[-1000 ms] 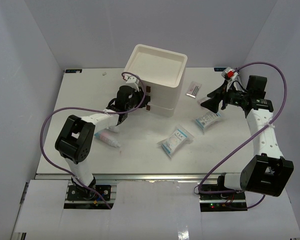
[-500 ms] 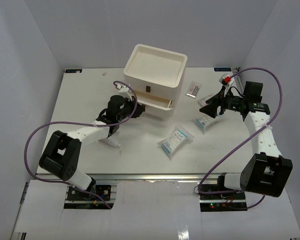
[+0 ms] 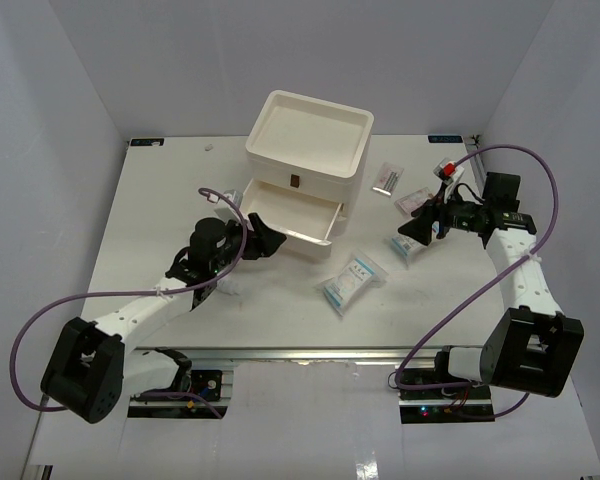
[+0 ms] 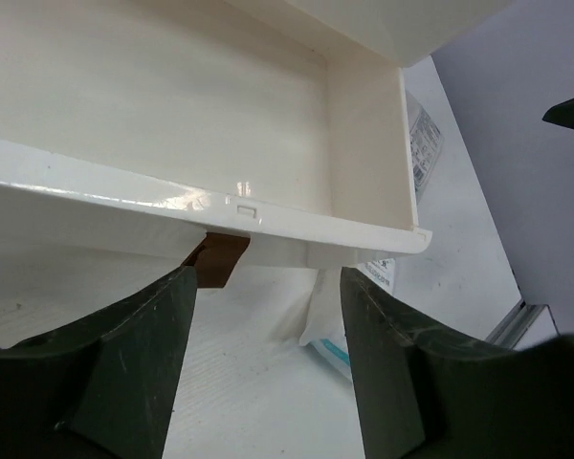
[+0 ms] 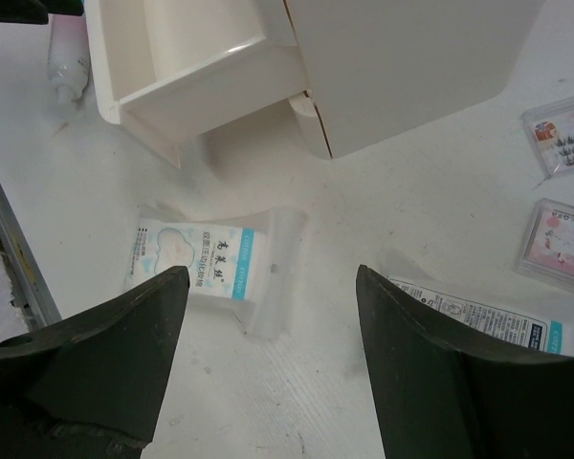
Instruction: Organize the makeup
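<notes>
The cream drawer box [image 3: 310, 140] stands at the back middle, its lower drawer [image 3: 292, 214] pulled out and empty [image 4: 172, 105]. My left gripper [image 3: 268, 243] is open just in front of the drawer's brown handle tab [image 4: 218, 259], touching nothing [image 4: 263, 373]. One blue-and-white packet [image 3: 352, 283] lies on the table in front of the box. My right gripper [image 3: 412, 234] hangs open over the table beside a second packet [image 3: 417, 243]. In the right wrist view its fingers frame one end of the first packet [image 5: 206, 260] and bare table. A pink-white tube [image 5: 67, 48] lies left of the drawer.
Two flat clear lash cases [image 3: 386, 177] lie right of the box. The left arm stretches across the table's left front, and purple cables loop beside both arms.
The left gripper drew the lower drawer out toward the front, then opened and let go of the handle. The right gripper shifted slightly toward the front and lower, still open.
</notes>
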{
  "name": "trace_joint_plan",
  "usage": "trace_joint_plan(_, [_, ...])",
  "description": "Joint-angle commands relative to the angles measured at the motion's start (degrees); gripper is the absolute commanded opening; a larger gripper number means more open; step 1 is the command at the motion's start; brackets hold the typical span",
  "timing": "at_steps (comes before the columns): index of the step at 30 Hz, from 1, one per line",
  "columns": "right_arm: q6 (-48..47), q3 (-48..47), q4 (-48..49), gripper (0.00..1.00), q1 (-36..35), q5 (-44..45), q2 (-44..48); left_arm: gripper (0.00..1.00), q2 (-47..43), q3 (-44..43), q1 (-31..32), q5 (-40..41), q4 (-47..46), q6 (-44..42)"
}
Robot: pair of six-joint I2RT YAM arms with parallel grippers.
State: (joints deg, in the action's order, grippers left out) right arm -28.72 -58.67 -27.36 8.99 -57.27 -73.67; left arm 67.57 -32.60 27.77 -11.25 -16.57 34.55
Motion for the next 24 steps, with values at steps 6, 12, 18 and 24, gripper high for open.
trace_joint_plan(6, [-9.5, -2.1, -9.6, 0.78, -0.4, -1.7, -0.6, 0.87, -12.1, -2.6, 0.0, 3.6, 7.1, -2.3])
trace_joint_plan(12, [-56.5, -5.6, -37.9, 0.81, -9.6, -2.1, -2.2, 0.97, -22.3, 0.1, 0.0, 3.8, 13.7, -2.5])
trace_joint_plan(18, [-73.0, 1.4, -34.5, 0.82, -22.6, 8.6, -0.4, 0.98, -27.1, 5.6, -0.1, 3.3, 15.7, 4.9])
trace_joint_plan(24, [-67.5, 6.5, -20.9, 0.79, -30.3, 16.4, 0.0, 0.98, -30.3, 8.2, -0.1, 6.8, 16.0, 8.9])
